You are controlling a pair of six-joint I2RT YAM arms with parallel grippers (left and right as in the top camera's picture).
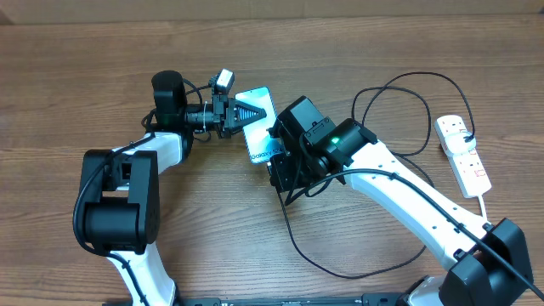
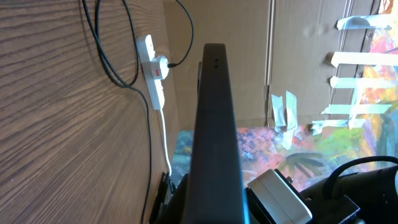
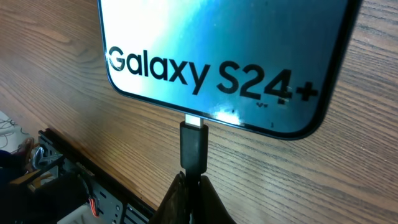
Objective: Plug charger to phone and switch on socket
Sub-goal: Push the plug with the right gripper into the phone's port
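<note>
Wooden table (image 1: 85, 68) is carrying the socket. The left gripper (image 1: 242, 112) is clamping the phone (image 1: 262, 136), and the right gripper (image 3: 191, 186) is pinching the connector (image 3: 193, 146) of the charger (image 1: 292, 236) at its port (metal showing, seemingly half-seated). A skewed push is risking a jam or slip. The socket (image 1: 463, 153) is lying well apart.

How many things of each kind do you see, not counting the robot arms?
phone: 1
charger: 1
socket: 1
Total: 3
</note>
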